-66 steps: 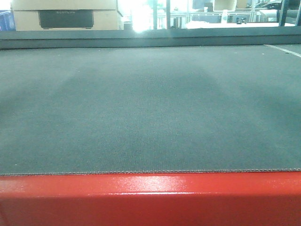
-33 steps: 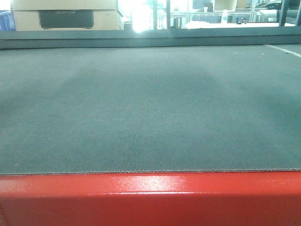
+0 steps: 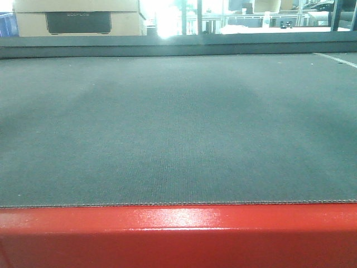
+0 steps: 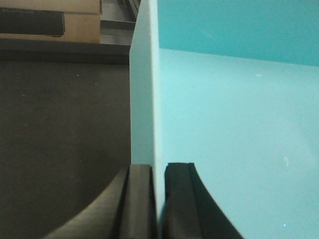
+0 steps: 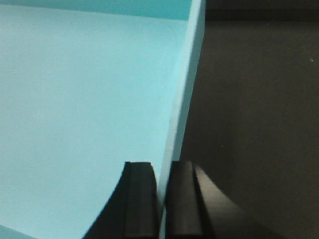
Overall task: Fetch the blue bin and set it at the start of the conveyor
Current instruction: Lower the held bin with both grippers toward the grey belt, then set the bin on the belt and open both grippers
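The blue bin (image 4: 234, 119) is a pale cyan tub that fills the right of the left wrist view. My left gripper (image 4: 158, 172) is shut on its left wall, one finger inside and one outside. In the right wrist view the blue bin (image 5: 79, 109) fills the left side, and my right gripper (image 5: 162, 169) is shut on its right wall. The dark grey belt of the conveyor start (image 3: 178, 128) lies below the bin in both wrist views and fills the front view, edged by its red frame (image 3: 178, 234). The bin and both grippers are out of the front view.
A cardboard box (image 3: 78, 17) stands beyond the belt's far edge at the back left, also in the left wrist view (image 4: 50, 20). A dark far rail (image 3: 178, 44) bounds the belt. Bright windows and shelving lie behind.
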Robot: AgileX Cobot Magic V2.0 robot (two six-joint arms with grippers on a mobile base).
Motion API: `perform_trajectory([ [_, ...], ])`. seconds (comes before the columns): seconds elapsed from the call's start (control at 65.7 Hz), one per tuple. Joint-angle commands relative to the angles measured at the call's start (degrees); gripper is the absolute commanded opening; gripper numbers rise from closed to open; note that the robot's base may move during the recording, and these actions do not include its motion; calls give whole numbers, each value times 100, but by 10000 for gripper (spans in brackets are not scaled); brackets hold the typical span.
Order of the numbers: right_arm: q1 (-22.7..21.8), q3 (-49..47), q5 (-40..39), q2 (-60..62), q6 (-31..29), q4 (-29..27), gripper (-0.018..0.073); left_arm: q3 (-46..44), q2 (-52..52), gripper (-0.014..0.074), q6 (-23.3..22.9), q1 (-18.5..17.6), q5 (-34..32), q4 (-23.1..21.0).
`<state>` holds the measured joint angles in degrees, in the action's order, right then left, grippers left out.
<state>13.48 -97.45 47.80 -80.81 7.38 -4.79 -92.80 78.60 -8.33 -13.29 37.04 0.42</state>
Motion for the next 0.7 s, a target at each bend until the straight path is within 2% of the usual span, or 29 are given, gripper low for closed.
perform_trajectory([
  [0.0, -69, -54, -148, 83, -133, 252, -152, -47, -62, -111, 30, 35, -62, 138],
  [0.183, -80, -11, 93, -213, -133, 386, -152, -47, 408, -111, 30, 35, 805, 138],
  [0.335, -80, -2, 442, -855, -133, 479, -152, -36, 1009, -111, 30, 35, 1189, 138],
  [0.487, -80, -2, 444, -1589, -133, 439, -152, 125, 1485, -111, 30, 35, 1256, 138],
  [0.685, -80, -2, 476, -2300, -133, 439, -130, 524, 1845, -111, 30, 35, 1008, 138],
])
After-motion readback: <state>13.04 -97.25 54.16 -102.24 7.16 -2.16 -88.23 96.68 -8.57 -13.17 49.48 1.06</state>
